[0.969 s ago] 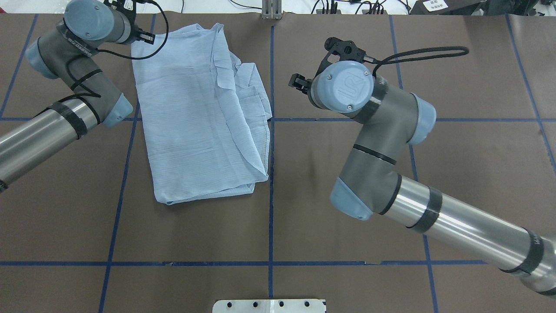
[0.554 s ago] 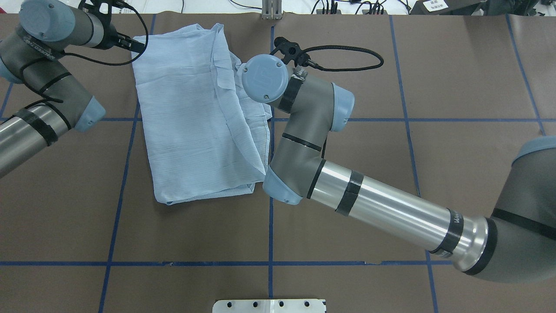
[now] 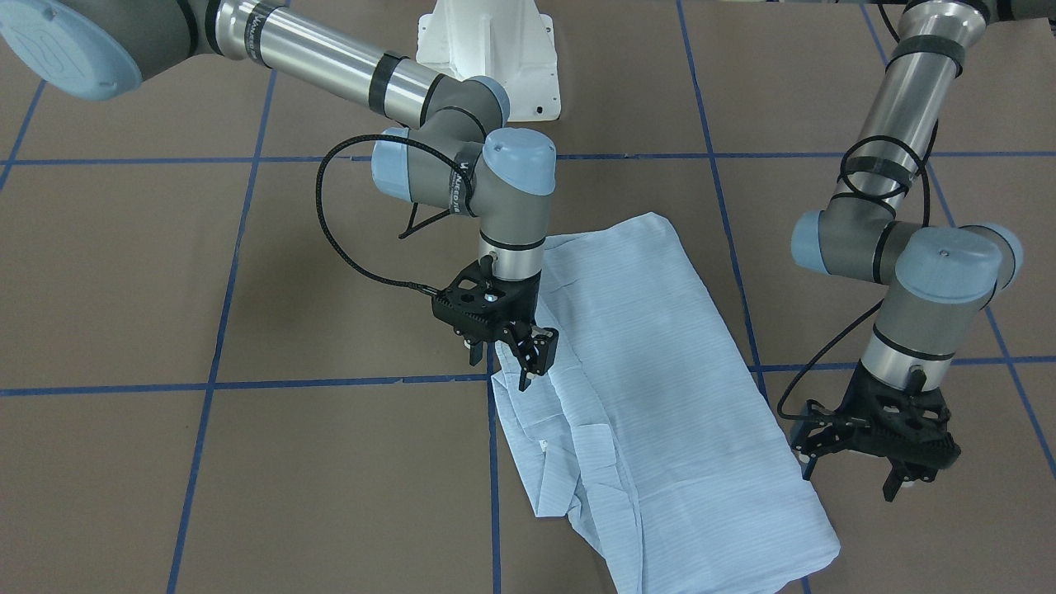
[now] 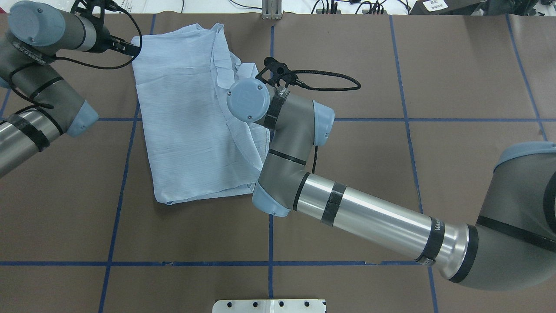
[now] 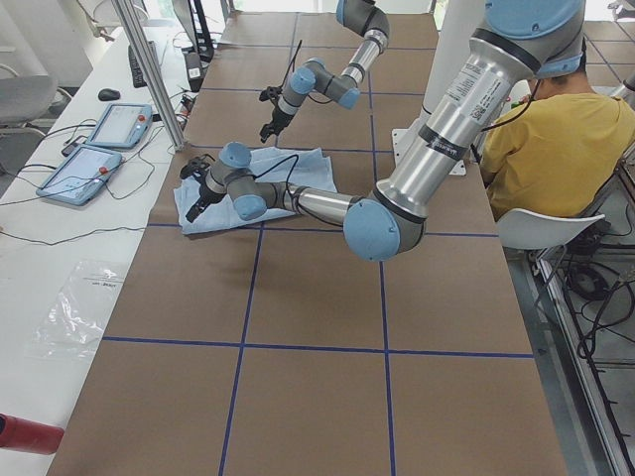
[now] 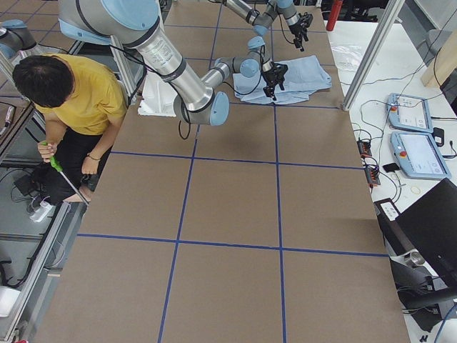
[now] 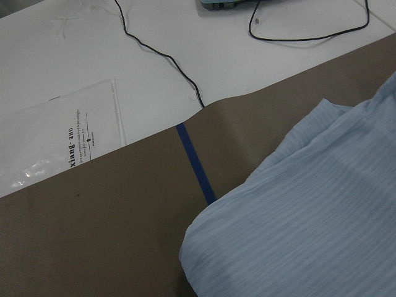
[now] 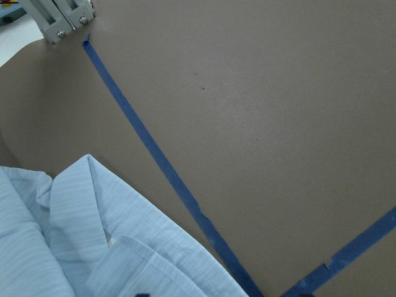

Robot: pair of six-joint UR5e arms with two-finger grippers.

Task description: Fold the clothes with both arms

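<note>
The light blue striped shirt (image 3: 660,396) lies folded into a broad, rough rectangle on the brown table; it also shows in the overhead view (image 4: 186,121). My right gripper (image 3: 502,371) hangs open just above the shirt's bunched edge, by the collar and placket. In the overhead view its own wrist hides it. The right wrist view shows the collar folds (image 8: 74,247). My left gripper (image 3: 850,483) is open and empty, beside the shirt's far corner and apart from it. It also shows in the overhead view (image 4: 131,46). The left wrist view shows that corner (image 7: 297,235).
Blue tape lines (image 4: 271,143) grid the table. The white pedestal base (image 3: 487,49) stands at the robot's side. A metal post (image 4: 271,8), cables and tablets (image 5: 99,149) sit beyond the far edge. A person in yellow (image 6: 78,93) sits by the robot.
My right arm has swung left, from clear of the shirt to over its right edge. My left arm has shifted left, its gripper staying by the shirt's far corner.
</note>
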